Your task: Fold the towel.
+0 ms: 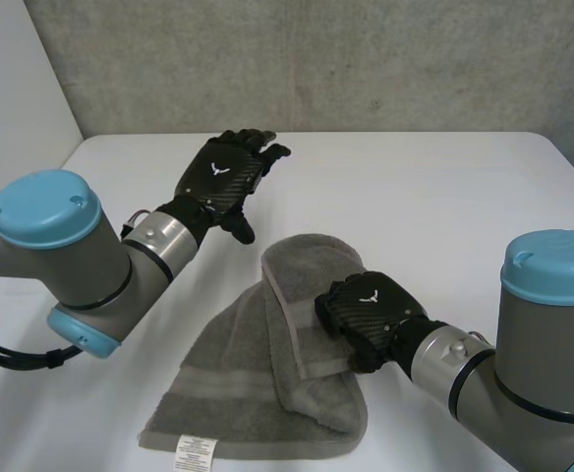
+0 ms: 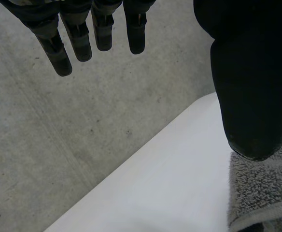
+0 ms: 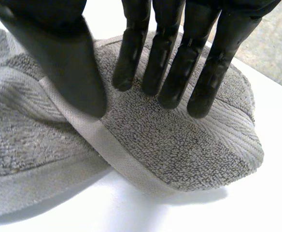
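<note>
A grey towel lies partly folded on the white table, one flap turned over its right side and a white label at its near edge. My right hand rests on the folded flap near the towel's far end. In the right wrist view its fingers lie straight on the towel and the thumb presses the hem band. My left hand hovers above the table beyond the towel, open, with fingers straight and the thumb apart, clear of the towel.
A concrete wall stands behind the table's far edge. Bare white table surface lies to the right of and beyond the towel. Both grey arms with light-blue caps reach in from the near side.
</note>
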Robot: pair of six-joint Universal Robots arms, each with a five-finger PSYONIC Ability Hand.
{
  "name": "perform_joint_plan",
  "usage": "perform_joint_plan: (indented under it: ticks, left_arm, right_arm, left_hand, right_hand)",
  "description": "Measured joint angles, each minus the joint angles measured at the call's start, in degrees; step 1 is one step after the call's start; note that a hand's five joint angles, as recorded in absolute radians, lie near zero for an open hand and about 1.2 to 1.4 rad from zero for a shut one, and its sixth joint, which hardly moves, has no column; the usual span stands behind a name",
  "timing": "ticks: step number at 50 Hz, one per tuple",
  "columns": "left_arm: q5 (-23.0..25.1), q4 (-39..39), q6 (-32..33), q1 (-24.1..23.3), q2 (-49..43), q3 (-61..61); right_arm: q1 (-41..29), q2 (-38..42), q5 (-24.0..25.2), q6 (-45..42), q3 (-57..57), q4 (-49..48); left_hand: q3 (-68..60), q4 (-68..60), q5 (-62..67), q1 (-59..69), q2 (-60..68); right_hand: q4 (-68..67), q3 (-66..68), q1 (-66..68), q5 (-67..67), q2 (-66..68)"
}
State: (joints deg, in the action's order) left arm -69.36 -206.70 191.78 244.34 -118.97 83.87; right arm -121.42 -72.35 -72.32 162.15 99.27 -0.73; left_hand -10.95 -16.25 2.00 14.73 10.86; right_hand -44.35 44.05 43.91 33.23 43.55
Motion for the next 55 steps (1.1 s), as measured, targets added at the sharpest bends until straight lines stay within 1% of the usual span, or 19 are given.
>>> perform_joint_plan:
  ticks: [1,3,7,10,14,16,21,23,24,26,29,33,34,36,40,42,44,49,55]
  left_arm:
    - [-0.2,0.3,0.0,0.0,0.4,0.2]
    - [-0.4,0.8,-0.1,0.0,1.0,0.7]
    - [-0.5,1.2,-0.2,0.0,1.8,1.5]
    - [-0.7,1.5,-0.2,0.0,3.2,3.1]
    - [-2.7,2.4,-0.4,-0.1,5.3,5.8]
    - [-4.7,3.1,-0.7,-0.2,6.2,7.2]
    - [-11.8,5.4,-2.7,-0.7,8.2,9.8]
    - [-14.8,6.6,-4.4,-0.8,8.8,10.4]
    - [-17.1,7.8,-6.1,-0.9,9.3,10.8]
    - [-20.0,9.5,-8.7,-1.0,9.9,11.3]
    - [-23.1,12.7,-13.2,-1.1,10.7,11.9]
    - [-24.7,16.7,-18.5,-1.0,11.4,12.6]
    - [-24.8,17.2,-19.1,-1.0,11.4,12.7]
    - [-24.8,18.8,-21.1,-1.0,11.5,13.0]
    - [-24.4,22.1,-25.5,-1.2,11.5,13.9]
    - [-24.1,23.2,-27.1,-1.5,11.5,14.3]
    - [-23.7,23.8,-27.9,-1.9,11.5,14.6]
    - [-23.2,24.4,-28.8,-3.4,11.5,15.3]
    - [-23.4,24.2,-29.0,-7.6,11.3,14.9]
  right_arm:
    - [0.0,0.0,-0.1,0.7,0.0,0.0]
    - [0.0,-0.1,-0.1,1.4,-0.1,0.0]
    - [0.0,-0.1,-0.1,1.8,-0.1,0.0]
    - [-0.4,-0.1,0.0,2.5,0.0,-0.1]
    - [-1.7,0.3,-0.2,4.5,0.1,-0.8]
    - [-2.5,0.7,-0.5,5.5,0.1,-1.4]
    - [-4.7,2.4,-2.7,7.4,0.1,-4.5]
    - [-5.5,3.2,-4.3,7.6,0.0,-6.0]
    - [-6.1,3.9,-5.6,7.6,-0.1,-7.1]
    - [-7.1,5.0,-7.5,7.5,-0.3,-8.6]
    - [-8.3,6.6,-10.0,7.3,-0.6,-10.6]
    - [-9.2,8.3,-11.6,6.9,-0.8,-12.8]
    - [-9.3,8.5,-11.8,6.8,-0.8,-13.1]
    - [-9.5,9.1,-12.0,6.3,-0.9,-14.0]
    - [-9.6,9.6,-12.3,4.1,-0.9,-16.5]
    - [-9.5,9.3,-12.8,3.1,-1.0,-17.4]
    - [-9.3,8.6,-13.4,2.4,-1.0,-17.8]
    - [-8.9,5.2,-14.5,1.4,-1.0,-17.8]
    - [-5.3,-0.4,-14.1,0.2,-0.5,-16.3]
  left_hand:
    - [0.0,0.0,0.0,0.0,0.0]
    - [0.0,0.0,0.0,0.0,0.0]
    - [0.0,0.0,0.0,0.0,0.0]
    - [0.0,0.0,0.0,0.0,0.0]
    - [0.0,0.0,0.0,0.0,0.0]
    - [0.0,0.0,0.0,0.0,0.0]
    - [0.0,0.0,0.0,0.0,0.1]
    - [0.0,0.0,0.0,0.0,0.1]
    - [0.0,0.0,0.0,0.0,0.1]
    - [0.0,0.0,0.0,0.0,0.1]
    - [0.0,0.0,0.0,0.0,0.1]
    - [0.0,0.0,0.0,0.0,0.1]
    - [0.0,0.0,0.0,0.0,0.1]
    - [0.0,0.0,0.0,0.0,0.1]
    - [0.0,0.0,0.0,0.0,0.1]
    - [0.0,0.0,0.0,0.0,0.2]
    - [-0.3,0.0,0.0,0.0,0.3]
    - [-0.6,0.0,0.0,0.0,0.6]
    - [-4.5,0.0,3.6,0.2,4.6]
  right_hand:
    - [7.5,-8.2,-8.0,-7.8,-7.9]
    - [16.2,-16.2,-15.7,-16.8,-15.8]
    - [19.9,-19.4,-18.9,-20.8,-18.8]
    - [27.2,-26.6,-25.5,-28.1,-25.3]
    - [28.0,-27.8,-27.0,-28.6,-26.9]
    - [28.0,-27.8,-27.0,-28.6,-26.9]
    - [28.0,-27.8,-27.0,-28.6,-26.9]
    - [28.0,-27.8,-27.0,-28.6,-26.9]
    - [28.0,-27.8,-27.0,-28.6,-26.9]
    - [28.0,-27.8,-27.0,-28.6,-26.9]
    - [28.0,-27.8,-26.9,-28.2,-26.9]
    - [27.6,-27.2,-26.1,-25.2,-26.3]
    - [25.7,-25.3,-24.2,-23.3,-24.3]
    - [15.8,-15.1,-15.0,-13.4,-14.8]
    - [-13.4,14.2,14.6,14.6,14.2]
    - [-23.6,23.0,23.5,23.7,24.3]
    - [-30.6,29.8,30.4,31.4,31.2]
    - [-32.3,30.8,31.1,32.4,31.7]
    - [-32.3,30.8,31.1,32.4,31.7]
